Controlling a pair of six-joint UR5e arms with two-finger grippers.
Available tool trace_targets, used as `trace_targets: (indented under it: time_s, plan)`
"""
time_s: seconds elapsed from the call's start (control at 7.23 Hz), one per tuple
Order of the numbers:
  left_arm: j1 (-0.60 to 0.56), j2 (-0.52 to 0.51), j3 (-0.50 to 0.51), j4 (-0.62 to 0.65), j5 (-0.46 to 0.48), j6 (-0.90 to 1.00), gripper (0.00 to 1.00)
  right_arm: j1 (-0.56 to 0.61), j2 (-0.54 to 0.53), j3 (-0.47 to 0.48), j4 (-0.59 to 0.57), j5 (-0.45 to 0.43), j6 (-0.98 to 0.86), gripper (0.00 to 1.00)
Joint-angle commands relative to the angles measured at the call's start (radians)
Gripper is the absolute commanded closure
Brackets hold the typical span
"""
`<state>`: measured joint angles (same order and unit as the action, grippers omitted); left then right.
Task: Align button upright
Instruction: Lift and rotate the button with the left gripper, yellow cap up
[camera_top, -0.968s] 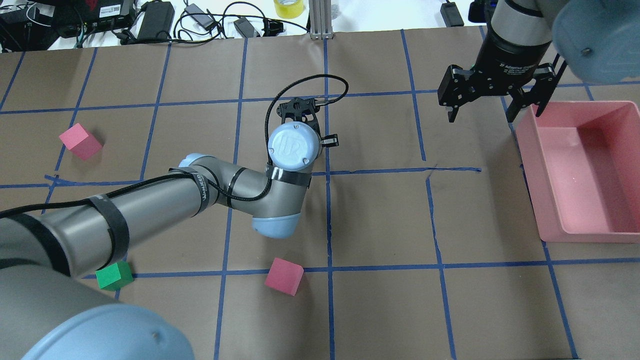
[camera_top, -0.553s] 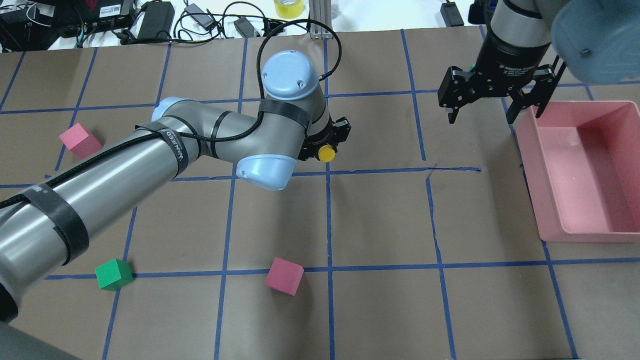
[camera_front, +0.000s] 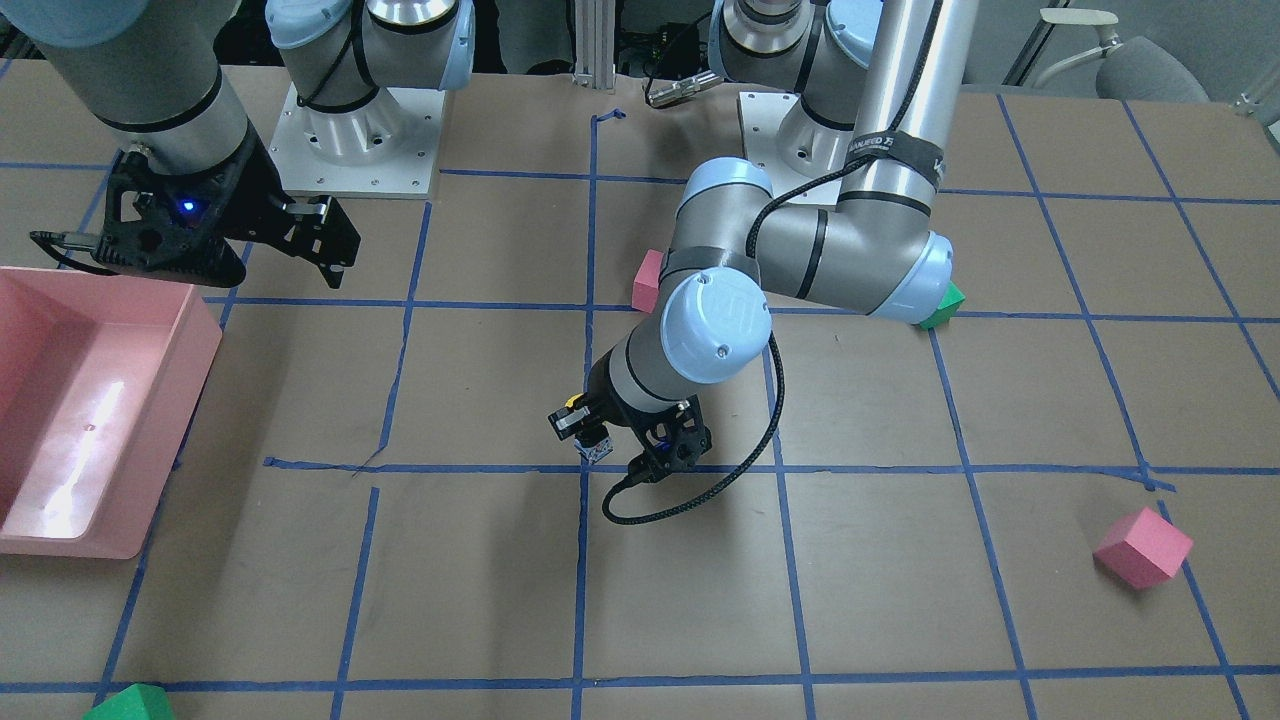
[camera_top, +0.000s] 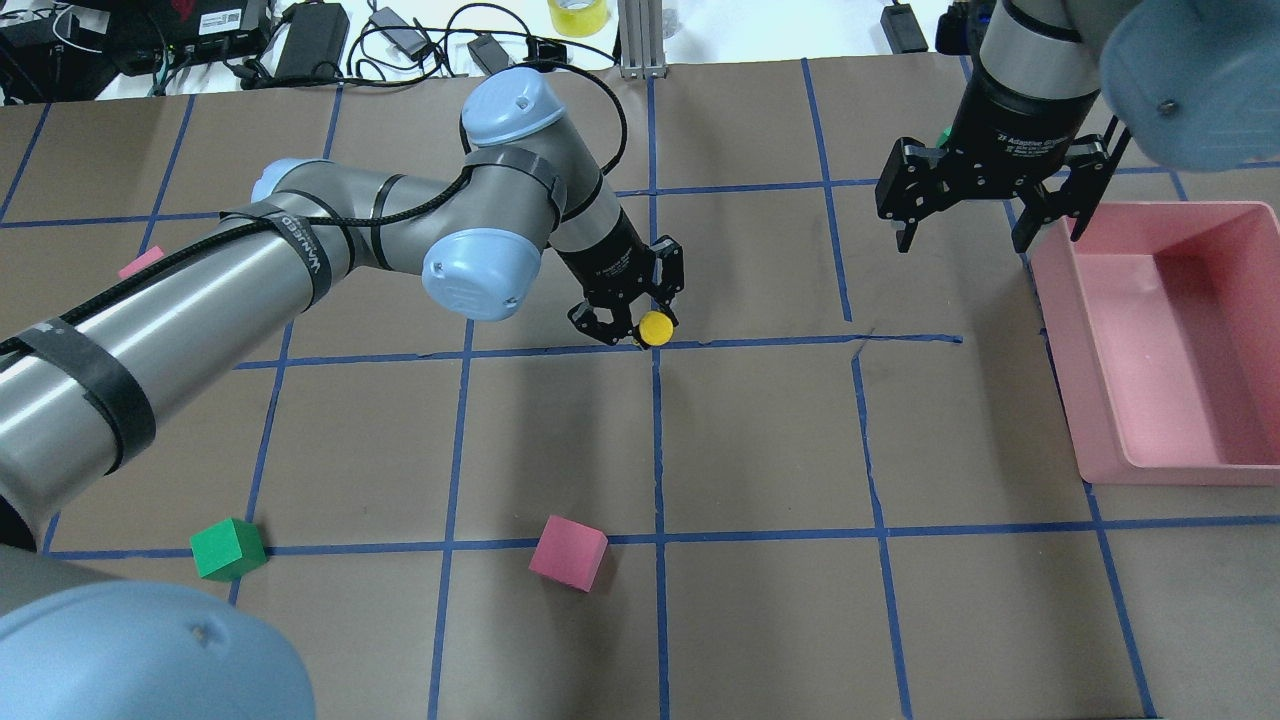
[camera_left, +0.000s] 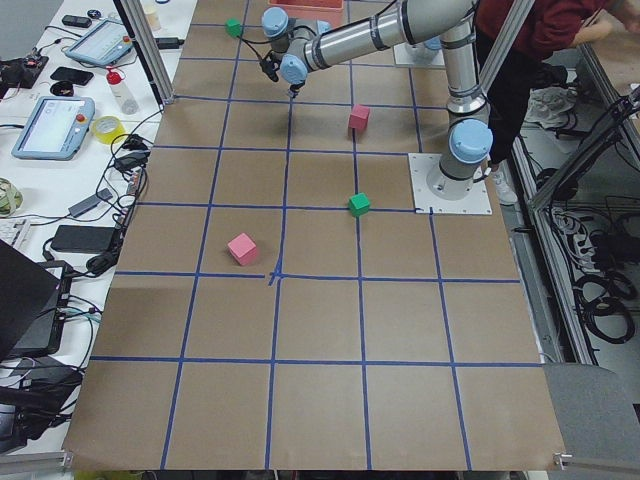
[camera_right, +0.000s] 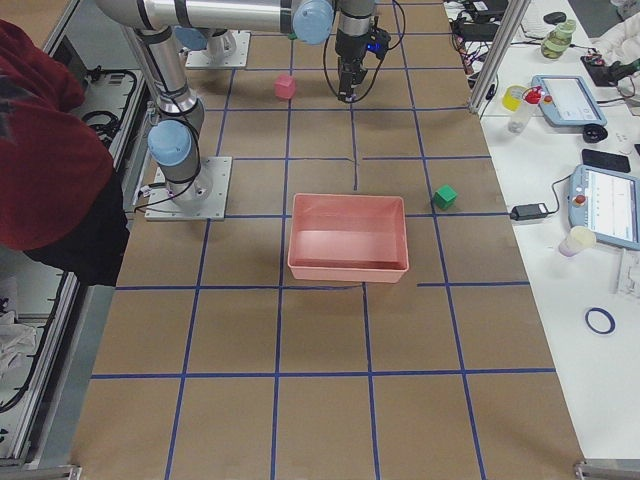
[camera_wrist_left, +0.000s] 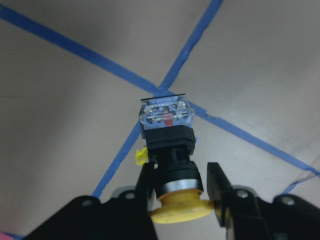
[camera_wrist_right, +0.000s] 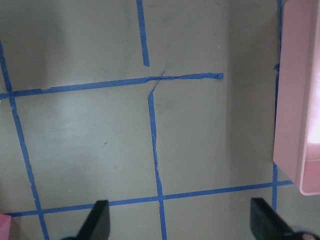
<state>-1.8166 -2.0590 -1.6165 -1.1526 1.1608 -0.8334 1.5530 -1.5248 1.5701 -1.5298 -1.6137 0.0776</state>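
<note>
Button (camera_wrist_left: 166, 131): yellow cap, black body, grey base facing the counter. Clamped in left gripper (camera_wrist_left: 181, 182), mid-counter. Right gripper (camera_top: 962, 238): fingers apart, beside pink bin (camera_top: 1080, 360), right edge.

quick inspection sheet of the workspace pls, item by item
surface: table, brown paper, blue tape grid
job's things: button in the left gripper, yellow cap uppermost, base toward the table
clutter: pink cube, second pink cube, two green cubes, empty pink bin
grippers: left shut on the button; right gripper open, empty, beside the bin
cables: black cable looping by the left gripper; adapters along the far edge
surroundings: yellow tape roll; person in red near the robot base
</note>
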Motion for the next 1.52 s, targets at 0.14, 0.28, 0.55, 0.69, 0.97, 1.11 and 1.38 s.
trace_targets:
  time_s: [0.14,0.28,0.55,0.69,0.97,1.11,1.38]
  plan:
    - [0.034,-0.087,0.070,-0.056,-0.122,0.008,1.00,-0.001,0.000,0.002,0.003,0.000,0.002,0.00]
    - [0.042,-0.087,0.072,-0.080,-0.119,0.023,1.00,0.001,0.000,0.002,0.005,-0.002,0.002,0.00]
    - [0.042,-0.087,0.063,-0.081,-0.118,0.023,1.00,0.001,0.000,0.002,0.002,0.012,0.002,0.00]
    - [0.042,-0.087,0.061,-0.079,-0.118,0.022,1.00,0.001,-0.001,0.002,0.003,0.003,0.002,0.00]
    - [0.042,-0.087,0.056,-0.072,-0.115,0.066,0.67,0.001,0.000,0.002,0.003,0.003,0.002,0.00]
    - [0.042,-0.087,0.056,-0.072,-0.113,0.088,0.10,0.001,0.000,0.002,0.003,0.003,0.002,0.00]
    - [0.045,-0.072,0.069,-0.073,-0.104,0.089,0.00,0.001,0.000,0.002,0.005,0.002,0.002,0.00]
